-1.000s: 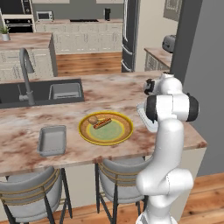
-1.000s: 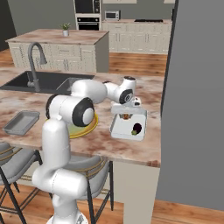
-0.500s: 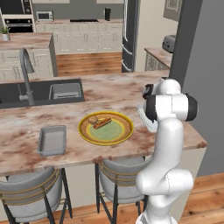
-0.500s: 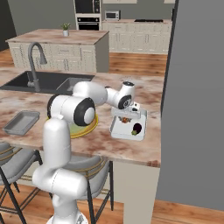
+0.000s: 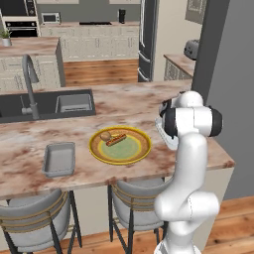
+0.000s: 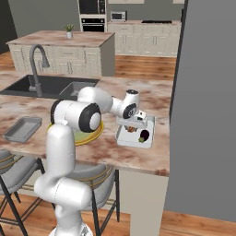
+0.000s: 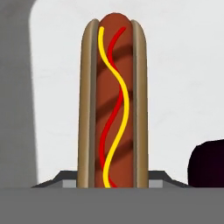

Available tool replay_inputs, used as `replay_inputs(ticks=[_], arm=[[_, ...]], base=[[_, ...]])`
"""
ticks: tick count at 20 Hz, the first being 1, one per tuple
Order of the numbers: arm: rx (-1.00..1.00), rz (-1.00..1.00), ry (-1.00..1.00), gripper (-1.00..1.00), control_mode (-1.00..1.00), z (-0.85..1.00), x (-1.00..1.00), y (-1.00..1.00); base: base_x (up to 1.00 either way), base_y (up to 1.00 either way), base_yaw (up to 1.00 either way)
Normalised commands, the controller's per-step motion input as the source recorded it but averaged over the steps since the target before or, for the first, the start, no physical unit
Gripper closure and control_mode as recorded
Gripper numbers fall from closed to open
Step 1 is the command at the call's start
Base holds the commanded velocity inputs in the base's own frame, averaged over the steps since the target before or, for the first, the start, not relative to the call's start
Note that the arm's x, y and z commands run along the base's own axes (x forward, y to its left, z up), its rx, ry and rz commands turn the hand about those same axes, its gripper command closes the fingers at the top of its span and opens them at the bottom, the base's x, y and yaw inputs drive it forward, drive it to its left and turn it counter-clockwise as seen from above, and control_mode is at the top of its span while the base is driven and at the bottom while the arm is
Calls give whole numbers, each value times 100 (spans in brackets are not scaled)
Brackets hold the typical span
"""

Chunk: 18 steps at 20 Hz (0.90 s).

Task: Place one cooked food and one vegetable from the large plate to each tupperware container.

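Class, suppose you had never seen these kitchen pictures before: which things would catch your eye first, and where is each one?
The hot dog fills the hand view, striped with yellow and red sauce, held in the shut tool over the whitish tray, with a dark purple vegetable beside it. Next comes the wide yellow-rimmed plate in the middle of the marble counter, holding a second hot dog and a small tan ball. An empty grey tray lies left of the plate.

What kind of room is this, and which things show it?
A rendered home kitchen, most likely: a dark sink with a curved faucet set in a marble counter, wall ovens behind, and bar stools under the counter's edge.
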Motion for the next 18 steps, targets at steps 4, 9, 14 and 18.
replay_inputs(ticks=[4, 9, 14, 18], arm=[[0, 0, 0, 100, -100, -34, 10, -1], [0, 0, 0, 100, -100, -17, 0, 0], [0, 0, 0, -100, -100, 0, 0, 0], [-4, 0, 0, -100, -100, 16, 0, 0]], base=[[0, 0, 0], [0, 0, 0], [0, 0, 0], [0, 0, 0]])
